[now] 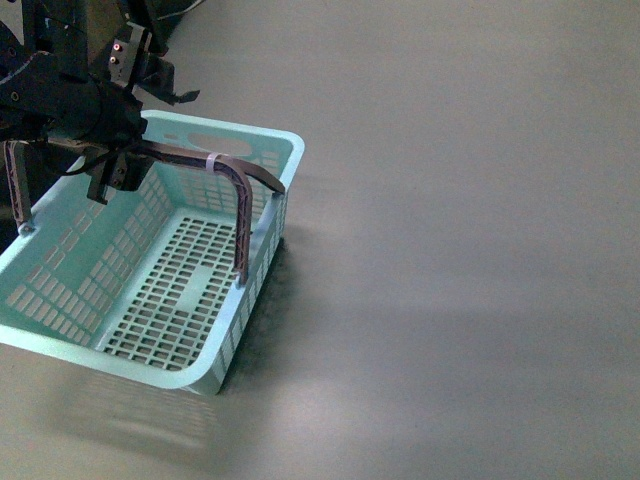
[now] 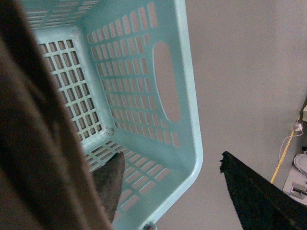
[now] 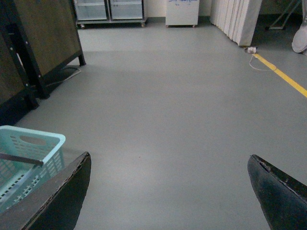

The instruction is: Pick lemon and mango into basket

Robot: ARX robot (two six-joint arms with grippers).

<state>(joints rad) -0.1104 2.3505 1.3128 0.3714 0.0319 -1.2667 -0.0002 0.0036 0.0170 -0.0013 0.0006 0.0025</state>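
in the front view the aqua basket (image 1: 100, 358) stands on the grey floor (image 1: 450, 250) at the left, and the left arm (image 1: 70, 100) hangs over its far part, near the brown handle (image 1: 245, 215). in the left wrist view the left fingers (image 2: 111, 184) are wide apart, one inside the basket and one outside its rim, holding nothing. in the right wrist view the right fingers (image 3: 64, 196) are also wide, with only floor between them and the basket beside one finger.

The basket (image 1: 150, 370) sits on the floor (image 1: 450, 250) directly beneath the left pincer (image 2: 170, 155), its handle (image 1: 240, 176) arching across close by that pincer. Off to one side of the right pincer (image 3: 169, 158) lies a corner of the basket; floor stretches ahead of that pincer.
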